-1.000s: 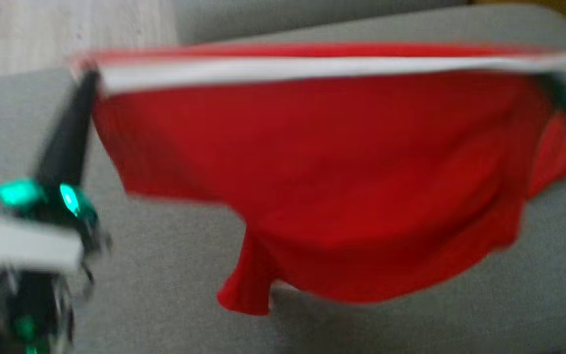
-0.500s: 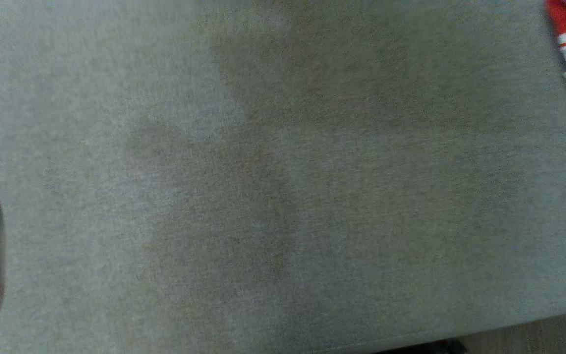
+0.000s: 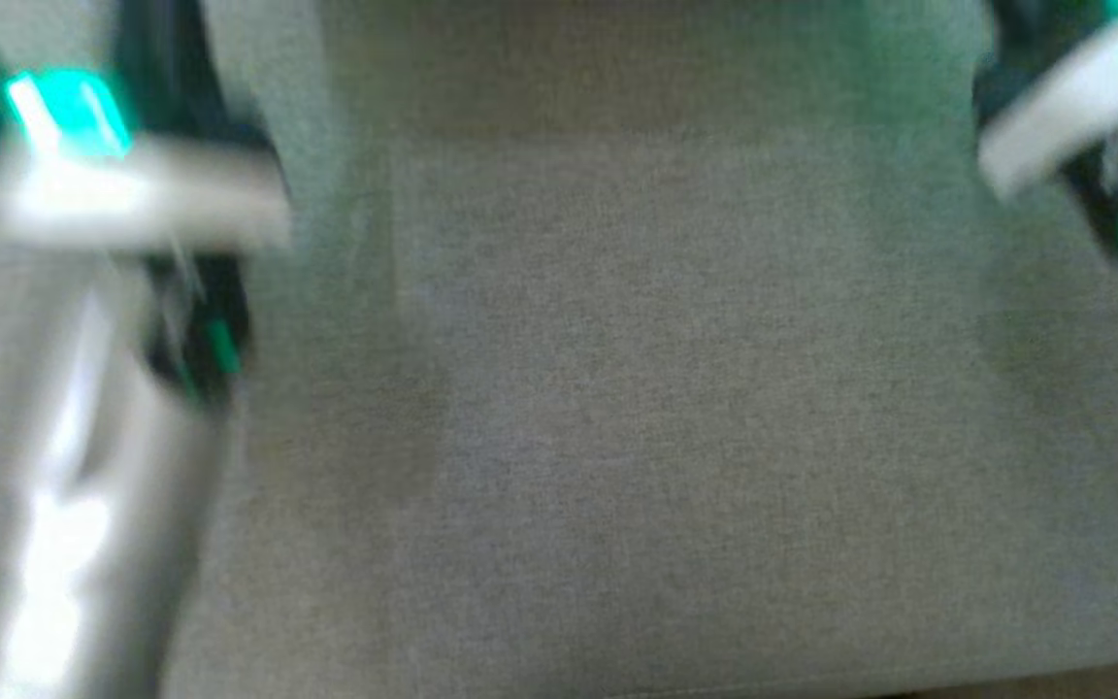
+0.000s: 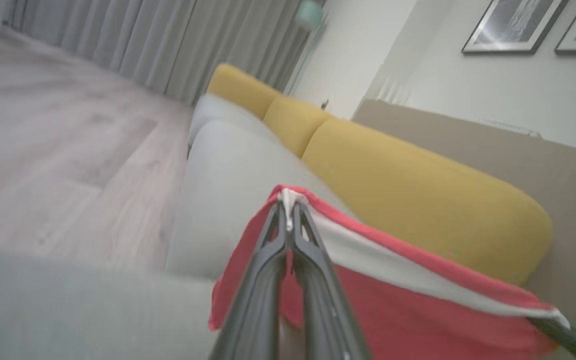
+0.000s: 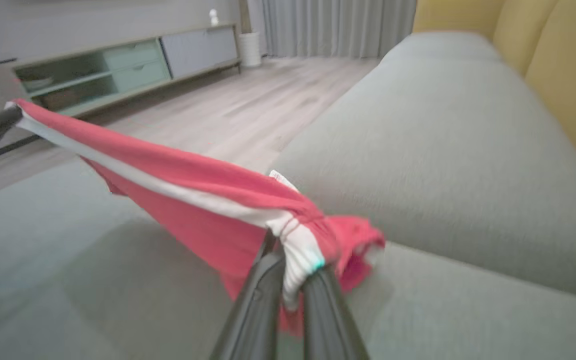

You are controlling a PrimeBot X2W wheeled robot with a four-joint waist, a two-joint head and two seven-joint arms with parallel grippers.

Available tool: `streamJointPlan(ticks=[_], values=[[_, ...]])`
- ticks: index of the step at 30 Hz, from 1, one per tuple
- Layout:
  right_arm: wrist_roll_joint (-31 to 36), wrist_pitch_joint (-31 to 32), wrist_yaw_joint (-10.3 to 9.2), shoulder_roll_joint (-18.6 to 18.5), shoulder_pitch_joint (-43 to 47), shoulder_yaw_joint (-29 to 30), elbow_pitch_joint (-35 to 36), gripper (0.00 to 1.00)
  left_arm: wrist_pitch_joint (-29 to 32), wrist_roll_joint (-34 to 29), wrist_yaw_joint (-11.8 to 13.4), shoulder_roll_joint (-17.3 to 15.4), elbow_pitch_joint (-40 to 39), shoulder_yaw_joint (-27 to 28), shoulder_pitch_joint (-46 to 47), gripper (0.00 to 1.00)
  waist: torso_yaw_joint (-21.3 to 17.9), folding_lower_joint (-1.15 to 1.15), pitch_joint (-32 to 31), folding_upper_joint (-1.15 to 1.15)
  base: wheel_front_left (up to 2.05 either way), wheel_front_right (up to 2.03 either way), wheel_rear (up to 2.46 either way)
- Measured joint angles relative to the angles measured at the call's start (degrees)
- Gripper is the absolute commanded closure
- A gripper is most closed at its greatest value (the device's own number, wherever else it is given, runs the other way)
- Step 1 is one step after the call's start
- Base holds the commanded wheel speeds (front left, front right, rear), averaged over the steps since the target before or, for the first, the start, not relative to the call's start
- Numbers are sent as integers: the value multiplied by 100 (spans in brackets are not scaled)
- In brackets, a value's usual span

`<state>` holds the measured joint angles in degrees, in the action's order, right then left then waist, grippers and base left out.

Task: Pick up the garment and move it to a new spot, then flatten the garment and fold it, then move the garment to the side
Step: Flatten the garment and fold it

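Left claw (image 4: 288, 209): fingers pressed together, clamped on one corner of the white band (image 4: 393, 269) of the red garment (image 4: 408, 320).

Right claw (image 5: 294, 267): likewise clamped, on the bunched opposite end of the band; a small red fold is noted just beyond its tip.

Garment is spanned between the two claws above the grey sofa seat (image 5: 443, 150), with the cloth hung below the band. Whether the lower hem touches the seat cannot be told.

Long axis: along the band, claw tip to claw tip, drawn nearly taut.

Count: one garment, two claws.
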<state>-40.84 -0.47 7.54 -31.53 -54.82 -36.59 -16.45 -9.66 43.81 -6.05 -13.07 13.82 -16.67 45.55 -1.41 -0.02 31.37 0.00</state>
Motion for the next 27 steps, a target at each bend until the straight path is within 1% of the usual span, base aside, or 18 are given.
streamJointPlan(ticks=[1, 3, 4, 6, 8, 11, 12, 14, 16, 17, 19, 20, 23, 25, 27], values=[[-163, 57, 0, -267, 275, -198, 233, 100, -10, 4, 23, -21, -181, -63, -559, 100, 19, 0, -114, 0, 0, 0, 0], [-376, 176, 0, -826, 792, -617, 772, 100, -79, 5, 159, -62, -550, -141, -1627, 100, 65, 0, -351, 0, 0, 0, 0], [-454, 246, 0, -1116, 1049, -821, 1081, 100, -111, 11, 254, -96, -755, -155, -2147, 100, 93, -1, -475, 0, 0, 0, 0], [-643, 387, 0, -1661, 1578, -1084, 1641, 100, -172, 213, 425, -91, -1236, -127, -3094, 100, 156, -1, -723, 0, 0, 0, 0], [-955, 552, 0, -2141, 2197, -1157, 2135, 100, -210, 270, 598, -85, -1741, -137, -3934, 100, 239, -1, -968, 1, 0, 0, 0], [-1239, 781, 0, -2807, 3282, -1174, 2799, 100, -252, 360, 903, -22, -2483, -188, -5035, 100, 410, -2, -1274, 1, 0, 0, 0], [-1312, 813, 0, -2969, 3651, -1140, 2985, 100, -252, 363, 996, -3, -2689, -219, -5388, 100, 480, -1, -1347, 1, 0, 0, 0], [-1519, 813, 0, -3121, 4322, -911, 3287, 100, -248, 432, 1120, 2, -3034, -271, -6050, 100, 615, -1, -1450, 1, 0, 0, 0], [-1558, 825, 0, -3126, 4735, -624, 3540, 100, -180, 539, 1154, -59, -3199, -272, -6474, 100, 685, -1, -1484, 1, 0, 0, 0], [-1556, 886, 0, -3085, 4838, -470, 3659, 100, -120, 485, 1199, -156, -3233, -252, -6522, 100, 677, 0, -1475, 1, 0, 0, 0], [-1555, 1027, 0, -2827, 4923, -176, 3805, 100, 108, 460, 1211, -355, -3299, -170, -6267, 100, 617, 2, -1436, 1, 0, 0, 0], [-1555, 1078, 0, -2607, 4938, -33, 3838, 100, 234, 434, 1213, -460, -3317, -162, -6009, 100, 567, 2, -1409, 1, 0, 0, 0], [-1622, 1326, 0, -1742, 4966, 326, 3836, 100, 776, 411, 1226, -720, -3336, -14, -4945, 100, 337, 2, -1266, 1, 0, 0, 0], [-1624, 1536, 0, -1263, 4953, 454, 3813, 100, 1325, 419, 1205, -947, -3248, -41, -4207, 100, 159, 3, -1144, 0, 0, 0, 0], [-1660, 1722, 0, -791, 4903, 533, 3779, 100, 1853, 508, 1212, -1063, -3093, -60, -3487, 100, -21, 3, -1015, 1, 0, 0, 0]])
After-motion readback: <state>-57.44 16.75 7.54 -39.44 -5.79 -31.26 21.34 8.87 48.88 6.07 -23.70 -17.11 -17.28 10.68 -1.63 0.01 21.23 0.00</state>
